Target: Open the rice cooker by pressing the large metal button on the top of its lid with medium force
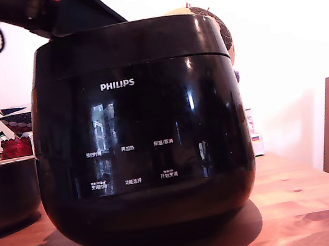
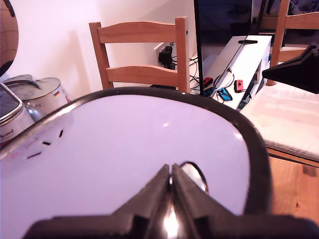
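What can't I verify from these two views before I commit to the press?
- Metal button: wrist view shows only a sliver; the hand covers the rest. Contact cannot be told.
- Top of the lid: hidden in the exterior view, which looks at the rice cooker from the front.
- Hand: cut off by the exterior view's top edge.
- Lid latch: not visible in either view.
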### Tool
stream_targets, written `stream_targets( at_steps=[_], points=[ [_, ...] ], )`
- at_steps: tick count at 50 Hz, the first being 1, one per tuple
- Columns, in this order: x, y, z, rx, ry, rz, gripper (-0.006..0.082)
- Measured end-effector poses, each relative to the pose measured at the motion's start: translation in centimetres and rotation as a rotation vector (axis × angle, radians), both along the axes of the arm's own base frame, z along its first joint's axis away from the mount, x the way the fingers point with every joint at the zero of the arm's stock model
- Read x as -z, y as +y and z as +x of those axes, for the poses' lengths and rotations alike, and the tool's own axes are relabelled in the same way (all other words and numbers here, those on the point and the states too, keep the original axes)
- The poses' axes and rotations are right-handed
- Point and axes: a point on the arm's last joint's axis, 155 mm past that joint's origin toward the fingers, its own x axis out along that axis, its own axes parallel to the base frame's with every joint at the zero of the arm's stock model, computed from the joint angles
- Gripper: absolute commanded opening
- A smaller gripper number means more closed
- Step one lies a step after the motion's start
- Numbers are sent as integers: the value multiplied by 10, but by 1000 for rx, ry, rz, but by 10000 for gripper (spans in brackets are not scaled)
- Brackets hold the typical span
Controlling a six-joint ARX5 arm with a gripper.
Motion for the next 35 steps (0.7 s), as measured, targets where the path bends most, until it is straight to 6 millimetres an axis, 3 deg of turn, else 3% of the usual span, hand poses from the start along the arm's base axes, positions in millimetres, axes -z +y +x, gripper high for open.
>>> stream_targets(
  at_steps=[35],
  points=[
    [8,2,-4,4,54,47,-20]
  ],
)
